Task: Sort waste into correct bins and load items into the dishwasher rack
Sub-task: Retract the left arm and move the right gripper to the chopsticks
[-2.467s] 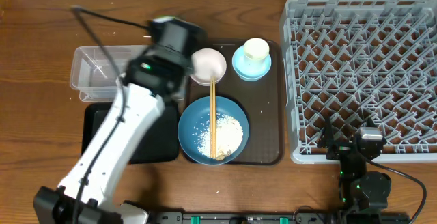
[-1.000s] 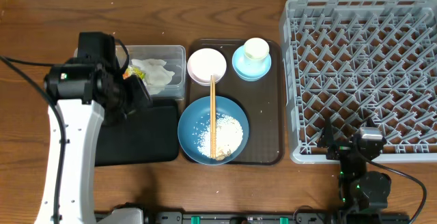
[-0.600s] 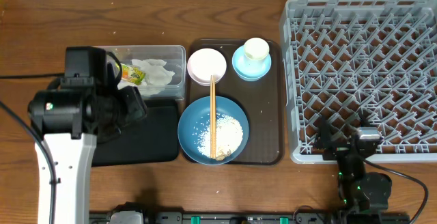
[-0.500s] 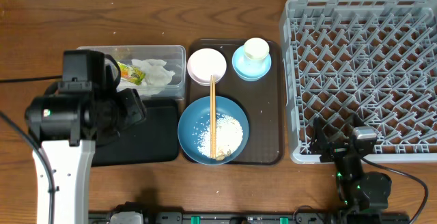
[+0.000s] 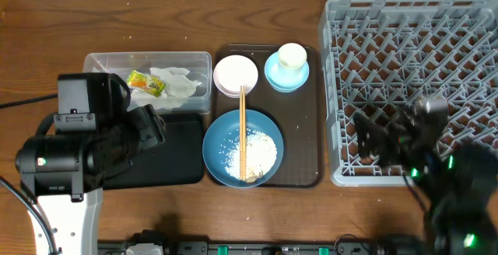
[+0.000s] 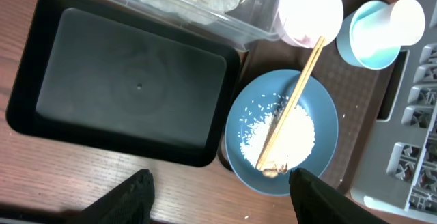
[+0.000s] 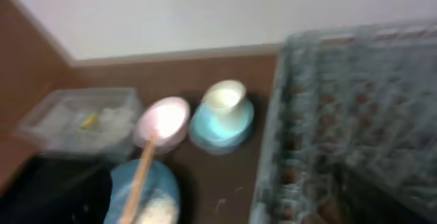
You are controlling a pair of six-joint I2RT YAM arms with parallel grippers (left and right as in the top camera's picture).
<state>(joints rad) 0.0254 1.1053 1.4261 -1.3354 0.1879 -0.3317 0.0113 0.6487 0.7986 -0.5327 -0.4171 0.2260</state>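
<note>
Rack (image 5: 412,53) fills the table's right side, empty. Your right gripper (image 5: 372,140) hangs blurred over its front-left corner, jaws wide and, as far as the blur allows, holding nothing; a fast sweep from there could snag a finger in the lattice. At the table's back-left, the tub (image 5: 101,64) holds the napkin (image 5: 179,84) and wrapper (image 5: 146,82). Your left gripper (image 6: 220,190), open and empty, hovers over the black tray (image 5: 179,154). On the brown tray's (image 5: 299,130) front edge, the dish (image 5: 222,142) carries loose rice (image 5: 261,152), and the chopsticks (image 5: 242,130) bridge it to the white bowl (image 5: 235,75). Tilt it first and sticks may roll and rice may scatter. The cup (image 5: 292,56) stands in the blue bowl (image 5: 272,75); lift the bowl and the cup may topple.
</note>
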